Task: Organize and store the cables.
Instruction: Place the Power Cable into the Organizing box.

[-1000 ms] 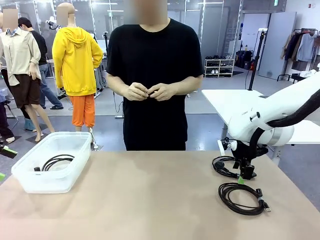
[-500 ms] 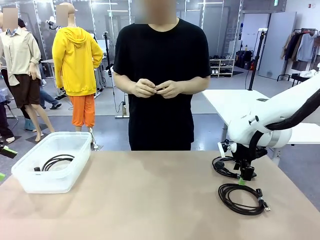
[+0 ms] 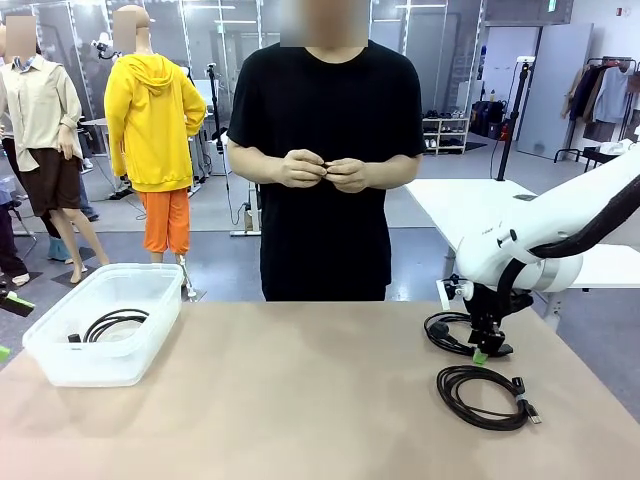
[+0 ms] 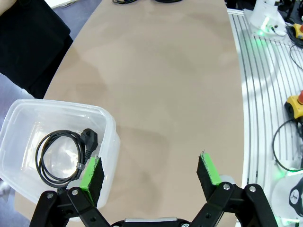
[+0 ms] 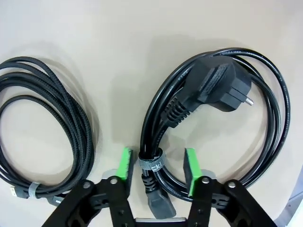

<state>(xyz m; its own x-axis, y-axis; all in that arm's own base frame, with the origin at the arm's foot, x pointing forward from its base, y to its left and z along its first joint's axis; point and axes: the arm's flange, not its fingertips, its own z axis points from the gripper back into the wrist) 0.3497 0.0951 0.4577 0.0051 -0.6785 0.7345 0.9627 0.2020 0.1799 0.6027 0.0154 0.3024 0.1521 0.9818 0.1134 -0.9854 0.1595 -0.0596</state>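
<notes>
Tan counter (image 3: 300, 400) carries a coiled black power cord with a round plug (image 5: 208, 94); the right hand (image 5: 157, 160) straddles its strapped part, pads apart from it. Just beside lies a braided black coil (image 5: 78, 123). Farther off, the left hand (image 4: 149, 163) gapes wide by a clear plastic tub (image 4: 61, 105) holding another coil (image 4: 90, 140).

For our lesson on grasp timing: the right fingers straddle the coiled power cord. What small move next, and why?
Probably close the right fingers on the power cord: they flank its strapped bundle with gaps either side, so it isn't gripped yet.
</notes>
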